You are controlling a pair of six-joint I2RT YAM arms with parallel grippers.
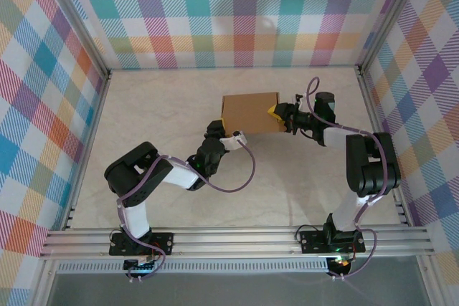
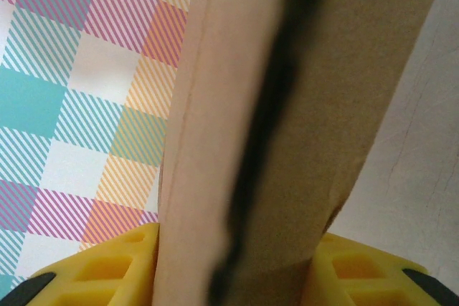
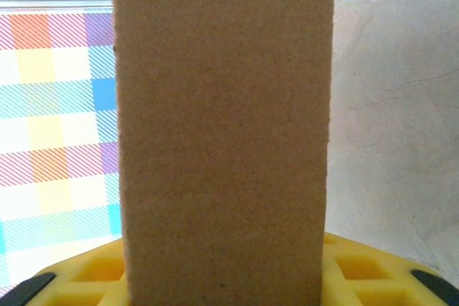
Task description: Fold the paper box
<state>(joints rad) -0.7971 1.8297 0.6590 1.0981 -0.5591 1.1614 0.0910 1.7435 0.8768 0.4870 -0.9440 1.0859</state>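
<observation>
No readable text anywhere — the paper box (image 1: pixel 250 112) is unmarked.

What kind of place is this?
Likely a robot test cell: a left arm and right arm bolted to a metal rail, a table walled with plaid panels, one paper box.

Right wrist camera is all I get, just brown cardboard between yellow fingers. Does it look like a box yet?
Observer: From above, yes: the paper box looks like a rectangular block, and its top looks closed.
Operator: Is the other arm helping?
Observer: The left gripper pinches the box's near-left edge.
Operator: Any gaps?
Observer: The left wrist view shows a dark slit between two cardboard layers.
</observation>
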